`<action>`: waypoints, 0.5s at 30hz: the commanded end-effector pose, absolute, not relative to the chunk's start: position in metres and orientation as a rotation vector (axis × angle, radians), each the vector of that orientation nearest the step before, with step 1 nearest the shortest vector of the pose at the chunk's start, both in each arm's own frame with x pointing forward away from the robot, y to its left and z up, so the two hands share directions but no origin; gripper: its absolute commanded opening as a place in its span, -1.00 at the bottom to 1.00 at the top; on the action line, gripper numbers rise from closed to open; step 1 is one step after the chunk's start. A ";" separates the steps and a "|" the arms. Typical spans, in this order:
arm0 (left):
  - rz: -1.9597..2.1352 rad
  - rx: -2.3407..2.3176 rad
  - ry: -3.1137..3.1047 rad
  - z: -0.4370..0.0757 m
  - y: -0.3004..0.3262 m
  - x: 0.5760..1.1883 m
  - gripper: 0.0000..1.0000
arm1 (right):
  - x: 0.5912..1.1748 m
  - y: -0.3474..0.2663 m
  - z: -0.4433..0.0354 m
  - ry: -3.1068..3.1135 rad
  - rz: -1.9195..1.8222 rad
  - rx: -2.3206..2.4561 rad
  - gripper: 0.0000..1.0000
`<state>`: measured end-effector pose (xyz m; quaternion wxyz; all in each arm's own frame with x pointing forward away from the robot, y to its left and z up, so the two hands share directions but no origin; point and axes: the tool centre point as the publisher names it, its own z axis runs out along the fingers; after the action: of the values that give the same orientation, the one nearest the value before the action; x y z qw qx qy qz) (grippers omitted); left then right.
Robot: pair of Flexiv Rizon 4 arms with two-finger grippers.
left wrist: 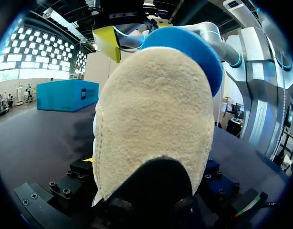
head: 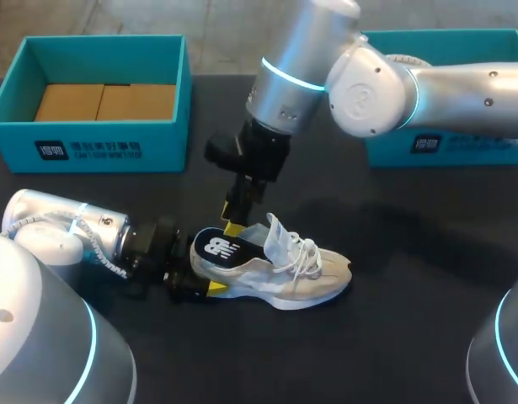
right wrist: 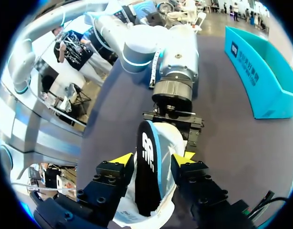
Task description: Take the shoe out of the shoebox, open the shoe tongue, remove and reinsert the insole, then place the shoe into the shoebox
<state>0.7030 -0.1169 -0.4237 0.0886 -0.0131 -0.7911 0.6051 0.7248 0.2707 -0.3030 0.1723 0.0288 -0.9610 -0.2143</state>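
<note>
A teal shoebox [head: 14, 126] stands far left; the left gripper [head: 204, 282] clamps the heel of the cream shoe [head: 301, 282], resting on the table mid-scene; its dark insole [head: 218, 247] sticks up between the spread, seemingly untouching fingers of the right gripper [head: 233, 225]; another teal box [head: 461, 151] sits far right.

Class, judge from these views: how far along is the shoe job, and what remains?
Done: the cream lace-up sneaker is out on the black table, tongue raised. In hand: the left gripper clamps its heel while the black, blue-edged insole stands half out at the right gripper; going out or in, I cannot tell. Left: seat the insole, then box the sneaker in a teal shoebox.
</note>
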 end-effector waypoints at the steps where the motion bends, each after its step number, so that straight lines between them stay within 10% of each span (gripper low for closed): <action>1: 1.797 -0.041 -2.355 -0.426 -0.117 0.706 -1.00 | 0.728 0.272 -0.309 -2.706 -0.627 0.090 -0.02; 15: 1.797 -0.041 -2.355 -0.426 -0.117 0.706 -1.00 | 0.728 0.269 -0.328 -2.644 -0.644 0.057 -0.06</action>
<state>0.7030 -0.1169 -0.4237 0.0886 -0.0131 -0.7911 0.6051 0.7265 0.2673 -0.3226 0.2058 0.0201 -0.9511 -0.2294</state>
